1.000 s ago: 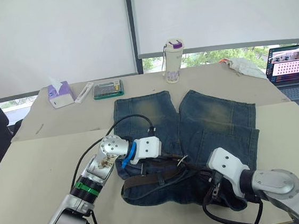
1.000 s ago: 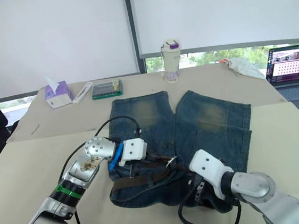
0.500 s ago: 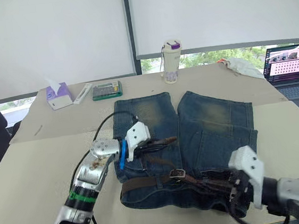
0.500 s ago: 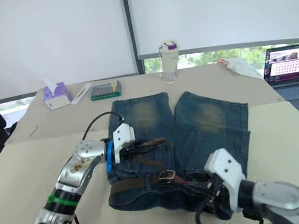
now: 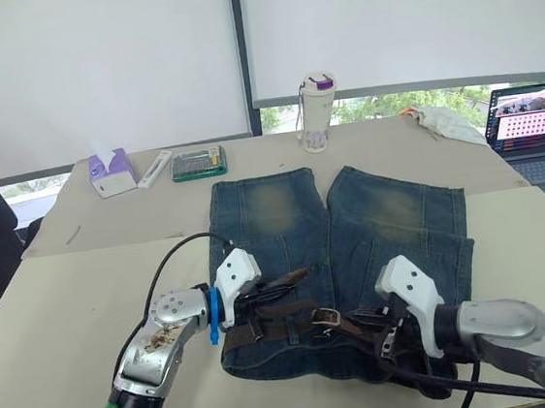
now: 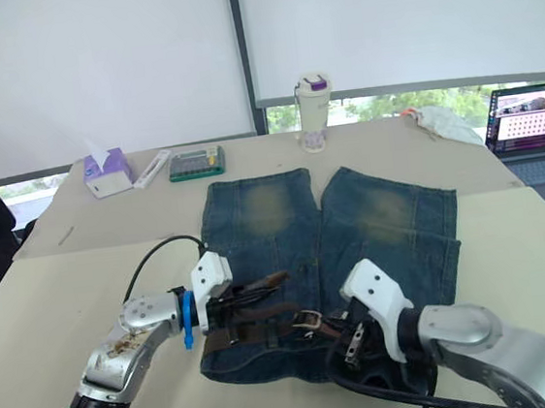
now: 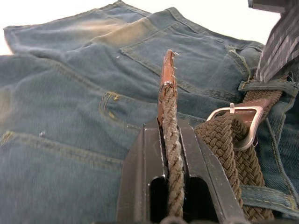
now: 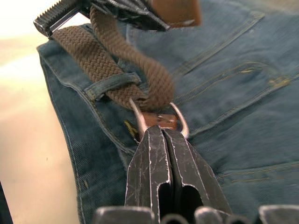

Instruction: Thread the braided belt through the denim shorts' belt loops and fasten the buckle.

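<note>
left gripper (image 7: 174, 140) pinches braided belt (image 7: 219, 140) tip | right gripper (image 8: 161, 135) shut beside buckle (image 8: 159, 119) | tip points right over shorts, waistband near table's front edge

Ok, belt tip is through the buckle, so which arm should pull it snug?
Left, probably. The left claw is shut on the braided belt just behind its tip, past the buckle, so it can draw the strap. The right claw is shut at the buckle, not holding it.
</note>
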`<state>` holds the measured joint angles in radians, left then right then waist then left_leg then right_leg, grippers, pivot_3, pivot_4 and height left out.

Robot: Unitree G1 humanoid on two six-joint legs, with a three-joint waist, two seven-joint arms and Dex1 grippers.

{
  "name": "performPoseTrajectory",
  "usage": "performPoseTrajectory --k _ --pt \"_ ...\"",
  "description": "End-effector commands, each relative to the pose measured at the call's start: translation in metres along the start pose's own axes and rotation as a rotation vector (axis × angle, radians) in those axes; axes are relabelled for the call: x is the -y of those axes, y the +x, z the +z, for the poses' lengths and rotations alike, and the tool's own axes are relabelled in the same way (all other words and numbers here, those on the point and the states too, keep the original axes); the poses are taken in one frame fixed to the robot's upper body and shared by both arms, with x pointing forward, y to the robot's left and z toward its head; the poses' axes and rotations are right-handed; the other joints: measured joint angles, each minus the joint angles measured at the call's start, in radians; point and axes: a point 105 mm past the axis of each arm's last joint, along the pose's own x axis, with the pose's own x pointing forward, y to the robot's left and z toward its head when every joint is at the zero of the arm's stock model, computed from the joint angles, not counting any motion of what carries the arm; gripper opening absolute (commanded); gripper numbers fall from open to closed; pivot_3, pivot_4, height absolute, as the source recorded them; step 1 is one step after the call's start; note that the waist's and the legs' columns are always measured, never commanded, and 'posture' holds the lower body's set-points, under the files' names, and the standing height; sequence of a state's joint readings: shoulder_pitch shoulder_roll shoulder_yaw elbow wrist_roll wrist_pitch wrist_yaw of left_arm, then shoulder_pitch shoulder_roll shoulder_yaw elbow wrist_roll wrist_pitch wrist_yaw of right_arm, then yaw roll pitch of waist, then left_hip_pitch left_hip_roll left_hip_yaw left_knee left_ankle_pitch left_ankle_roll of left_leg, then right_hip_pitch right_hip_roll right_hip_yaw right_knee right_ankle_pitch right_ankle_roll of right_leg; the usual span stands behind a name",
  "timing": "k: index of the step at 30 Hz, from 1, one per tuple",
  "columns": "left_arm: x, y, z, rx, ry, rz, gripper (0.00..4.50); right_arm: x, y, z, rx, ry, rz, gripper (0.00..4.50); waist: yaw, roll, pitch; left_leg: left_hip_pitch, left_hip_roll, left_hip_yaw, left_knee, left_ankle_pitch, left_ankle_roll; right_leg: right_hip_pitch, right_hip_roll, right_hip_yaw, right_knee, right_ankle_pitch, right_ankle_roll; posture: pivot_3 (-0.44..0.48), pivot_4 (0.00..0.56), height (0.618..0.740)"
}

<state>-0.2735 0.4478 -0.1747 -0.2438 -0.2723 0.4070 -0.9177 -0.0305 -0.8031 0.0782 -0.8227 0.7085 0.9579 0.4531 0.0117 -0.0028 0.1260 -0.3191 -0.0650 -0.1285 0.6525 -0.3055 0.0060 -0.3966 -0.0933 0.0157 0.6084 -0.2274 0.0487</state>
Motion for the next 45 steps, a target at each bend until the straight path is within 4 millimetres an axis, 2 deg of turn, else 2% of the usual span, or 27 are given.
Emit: performPoseTrajectory --k 1,5,12,15,24,34,40,45 --pt "-0.003 -0.003 0.012 0.028 0.026 0.026 0.0 0.001 0.012 -0.004 -0.002 -0.034 0.01 0.04 0.0 0.0 0.0 0.0 0.0 0.0 0.0 0.0 0.0 0.0 0.0 0.0 0.0 0.0 0.0 0.0 0.15 0.74" --pt "-0.006 -0.005 0.01 0.023 0.017 0.049 0.0 0.005 0.019 -0.013 -0.034 -0.043 0.012 0.04 -0.001 0.0 0.0 0.0 0.0 0.0 0.0 0.0 0.0 -0.001 0.0 0.0 0.0 0.0 0.0 0.0 0.15 0.74" --pt "-0.018 -0.008 0.007 0.04 -0.032 0.139 0.0 0.011 0.019 -0.024 -0.083 -0.08 -0.006 0.04 0.0 0.0 0.0 0.0 0.0 0.0 -0.001 0.0 0.0 -0.001 0.0 0.0 0.0 0.0 0.0 0.0 0.15 0.74" --pt "-0.019 -0.008 0.006 0.046 -0.047 0.156 0.0 0.006 0.022 -0.018 -0.045 -0.071 0.021 0.04 -0.001 0.0 0.0 0.0 0.0 0.0 -0.001 0.0 0.0 -0.001 0.0 0.0 0.0 0.0 0.0 0.0 0.15 0.74" --pt "-0.03 -0.013 -0.001 0.049 -0.115 0.239 0.0 -0.01 0.032 -0.02 -0.031 -0.063 0.139 0.04 -0.002 0.0 0.0 0.0 0.0 0.0 -0.001 0.0 -0.001 -0.001 0.0 0.0 0.0 0.0 0.0 0.0 0.15 0.74" --pt "-0.041 -0.024 -0.007 0.06 -0.198 0.328 0.0 0.005 0.045 -0.037 -0.088 -0.085 0.079 0.04 -0.004 -0.001 -0.001 0.001 0.001 -0.001 -0.002 0.001 -0.002 -0.002 0.001 0.0 0.0 0.0 0.0 0.0 0.15 0.74" --pt "-0.043 -0.027 -0.007 0.073 -0.222 0.349 0.0 0.004 0.043 -0.046 -0.102 -0.057 0.09 0.04 -0.004 -0.002 -0.002 0.001 0.001 -0.001 -0.003 0.001 -0.002 -0.002 0.001 0.0 0.0 0.0 0.0 0.0 0.15 0.74" --pt "-0.045 -0.028 -0.003 0.101 -0.252 0.366 0.0 0.005 0.044 -0.051 -0.087 0.057 0.074 0.04 -0.003 -0.003 -0.002 0.001 0.001 -0.001 -0.003 0.001 -0.002 -0.002 0.001 0.0 0.0 0.0 0.0 0.0 0.15 0.74"
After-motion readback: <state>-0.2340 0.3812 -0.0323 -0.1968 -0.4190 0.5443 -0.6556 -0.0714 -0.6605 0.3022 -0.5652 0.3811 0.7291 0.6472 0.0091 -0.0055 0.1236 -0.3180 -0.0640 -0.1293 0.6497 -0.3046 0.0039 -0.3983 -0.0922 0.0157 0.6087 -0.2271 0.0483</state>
